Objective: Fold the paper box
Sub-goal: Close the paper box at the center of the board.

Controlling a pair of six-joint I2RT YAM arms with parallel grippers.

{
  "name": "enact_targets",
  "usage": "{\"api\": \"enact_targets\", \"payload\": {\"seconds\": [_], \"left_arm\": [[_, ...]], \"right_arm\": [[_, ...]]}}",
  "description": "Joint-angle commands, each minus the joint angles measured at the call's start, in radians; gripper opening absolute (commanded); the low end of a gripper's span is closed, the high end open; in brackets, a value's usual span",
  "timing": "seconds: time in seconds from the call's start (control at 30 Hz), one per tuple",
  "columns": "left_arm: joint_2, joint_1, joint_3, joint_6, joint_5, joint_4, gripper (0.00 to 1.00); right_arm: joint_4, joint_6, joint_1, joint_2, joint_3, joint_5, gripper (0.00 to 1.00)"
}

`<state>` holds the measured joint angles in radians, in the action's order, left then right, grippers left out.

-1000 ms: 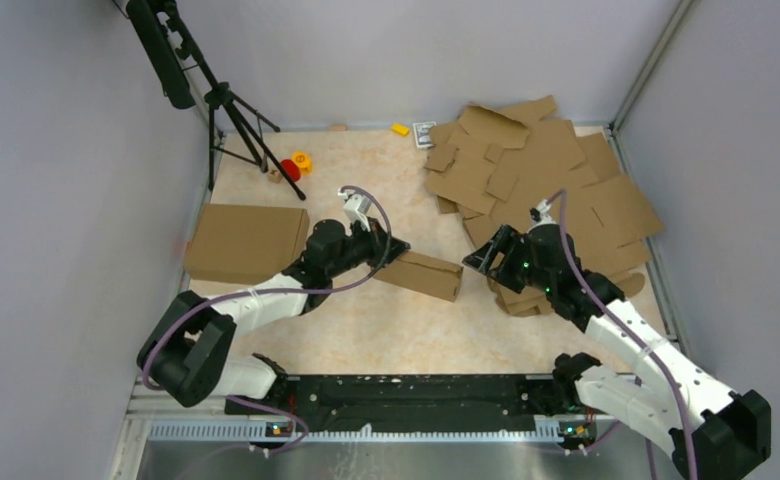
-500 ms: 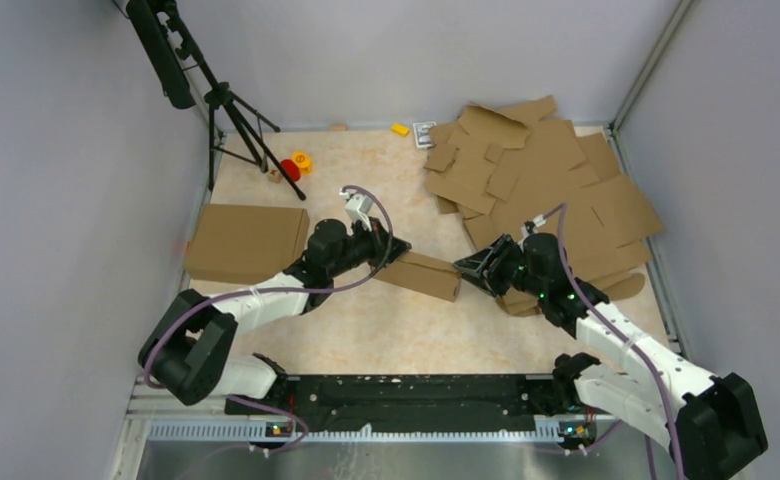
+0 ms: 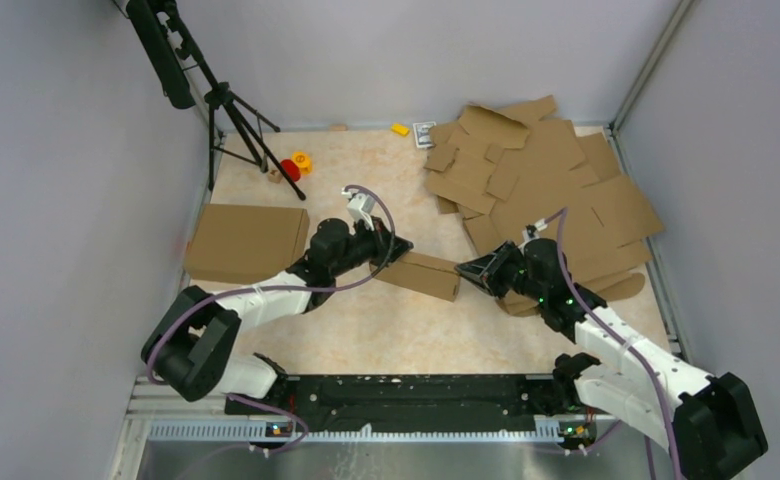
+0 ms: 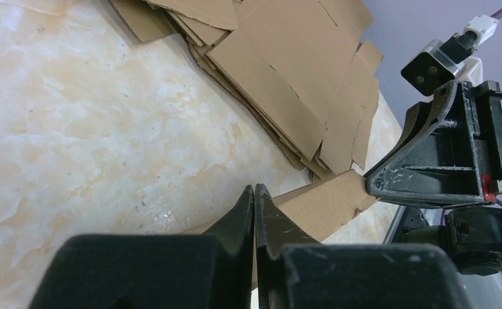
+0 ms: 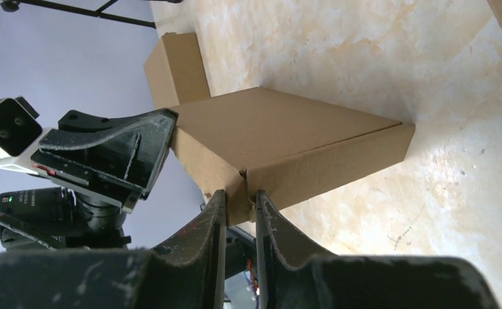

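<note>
The paper box [image 3: 421, 274] is a folded, closed brown cardboard box lying mid-table between both arms. My left gripper [image 3: 392, 251] sits at its left end, fingers pressed together with nothing between them, tips against the cardboard. From the left wrist, that gripper [image 4: 255, 188] is shut, with the box [image 4: 322, 205] just beyond it. My right gripper [image 3: 463, 270] is at the box's right end. From the right wrist, the gripper [image 5: 239, 196] pinches the near corner of the box [image 5: 280, 135], both fingers touching cardboard. The left gripper's finger [image 5: 110, 151] shows at the far end.
A loose heap of flat cardboard blanks [image 3: 541, 190] covers the back right. Another closed cardboard box [image 3: 246, 242] lies at the left. A black tripod [image 3: 231, 110] stands at the back left, with small red [image 3: 291, 168] and yellow [image 3: 302, 159] items beside it.
My right gripper has moved left to the box's right end and closed its fingers onto the corner. The left arm and the box have barely shifted.
</note>
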<state>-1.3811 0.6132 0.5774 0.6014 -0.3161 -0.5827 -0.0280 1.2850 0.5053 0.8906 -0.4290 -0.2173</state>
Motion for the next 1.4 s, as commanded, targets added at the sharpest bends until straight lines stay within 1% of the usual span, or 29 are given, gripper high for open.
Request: {"api": "enact_targets", "payload": {"seconds": [0.0,0.07,0.13,0.23,0.33,0.37,0.4,0.53,0.7,0.77,0.83,0.87,0.97,1.03,1.1,1.2,1.23,1.3,1.37], "left_arm": [[-0.047,0.02,-0.014,-0.025,0.005,0.129,0.0],[-0.051,0.023,-0.013,-0.024,0.008,0.129,0.0],[-0.054,0.025,-0.013,-0.025,0.01,0.128,0.0],[-0.059,0.029,-0.013,-0.027,0.011,0.127,0.0],[-0.064,0.033,-0.013,-0.026,0.013,0.127,0.0],[-0.064,0.034,-0.013,-0.026,0.015,0.127,0.0],[-0.064,0.037,-0.012,-0.026,0.018,0.128,0.0],[-0.065,0.041,-0.011,-0.026,0.021,0.129,0.0],[-0.07,0.048,-0.011,-0.025,0.024,0.128,0.0],[-0.071,0.051,-0.01,-0.025,0.026,0.129,0.0],[-0.072,0.054,-0.009,-0.025,0.026,0.129,0.0],[-0.072,0.055,-0.008,-0.025,0.028,0.129,0.0],[-0.071,0.057,-0.005,-0.026,0.029,0.132,0.0],[-0.069,0.057,-0.006,-0.027,0.029,0.135,0.0],[-0.066,0.057,-0.006,-0.027,0.031,0.137,0.0],[-0.06,0.059,-0.005,-0.031,0.033,0.143,0.0],[-0.059,0.059,-0.004,-0.031,0.034,0.146,0.0],[-0.055,0.059,-0.003,-0.035,0.035,0.153,0.0],[-0.053,0.059,-0.002,-0.038,0.037,0.155,0.0]], "right_arm": [[0.014,-0.019,-0.005,0.023,0.049,0.033,0.09],[0.021,-0.025,-0.006,0.032,0.058,0.032,0.06],[0.022,-0.036,-0.005,0.04,0.065,0.036,0.06],[0.015,-0.075,-0.005,0.045,0.07,0.052,0.12],[-0.045,-0.141,-0.005,0.048,0.052,0.085,0.14],[-0.068,-0.162,-0.005,0.049,0.047,0.1,0.14],[-0.124,-0.213,-0.005,0.047,0.034,0.133,0.12],[-0.106,-0.234,-0.004,0.051,0.063,0.133,0.13],[-0.1,-0.278,0.009,0.055,0.103,0.174,0.24],[-0.063,-0.287,0.011,0.062,0.121,0.158,0.35],[-0.035,-0.291,0.013,0.078,0.133,0.139,0.4],[-0.026,-0.293,0.014,0.086,0.138,0.132,0.4],[0.016,-0.275,0.015,0.1,0.165,0.111,0.36],[0.053,-0.257,0.015,0.101,0.19,0.106,0.36],[0.054,-0.261,0.015,0.095,0.187,0.109,0.38],[0.004,-0.287,0.013,0.067,0.128,0.123,0.45],[-0.024,-0.306,0.013,0.056,0.096,0.13,0.5],[-0.095,-0.359,0.013,0.036,0.024,0.16,0.65],[-0.166,-0.426,0.013,0.011,-0.048,0.201,0.73]]}}
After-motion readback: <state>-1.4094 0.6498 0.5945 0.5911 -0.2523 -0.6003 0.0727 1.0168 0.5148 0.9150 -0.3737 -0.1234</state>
